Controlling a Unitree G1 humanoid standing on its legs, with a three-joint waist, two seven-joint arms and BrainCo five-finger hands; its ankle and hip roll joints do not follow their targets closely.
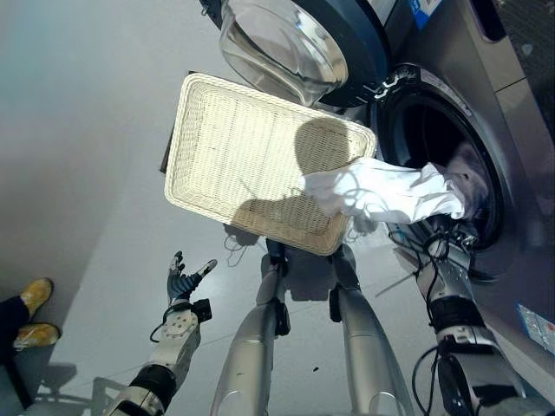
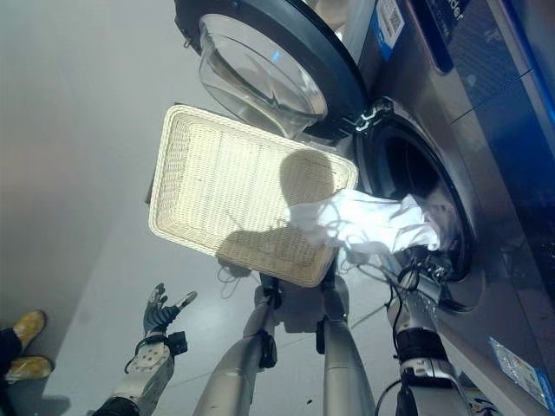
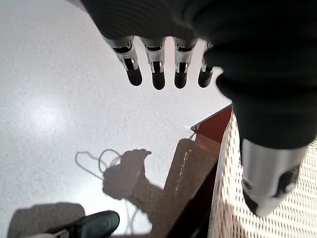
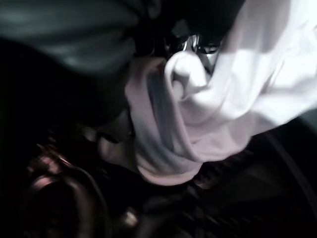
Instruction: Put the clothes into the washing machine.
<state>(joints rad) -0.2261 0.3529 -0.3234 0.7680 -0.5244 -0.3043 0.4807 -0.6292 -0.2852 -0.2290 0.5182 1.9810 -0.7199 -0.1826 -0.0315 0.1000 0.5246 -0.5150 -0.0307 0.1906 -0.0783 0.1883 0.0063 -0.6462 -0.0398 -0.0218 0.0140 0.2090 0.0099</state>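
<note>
A white garment (image 1: 381, 192) stretches from the near right corner of the wicker basket (image 1: 234, 156) into the washing machine's dark drum opening (image 1: 429, 130). My right hand (image 1: 446, 250) is inside the opening, closed on the garment's far end. In the right wrist view the bunched white garment (image 4: 237, 99) wraps round its silver fingers (image 4: 198, 47) inside the dark drum. My left hand (image 1: 184, 282) hangs low over the floor in front of the basket's near left corner, its fingers (image 3: 156, 74) straight and holding nothing.
The round glass door (image 1: 286, 43) stands swung open beyond the basket, beside the drum. The basket rests on a brown stand (image 3: 213, 129). A person's yellow shoes (image 1: 35, 299) are on the grey floor at far left.
</note>
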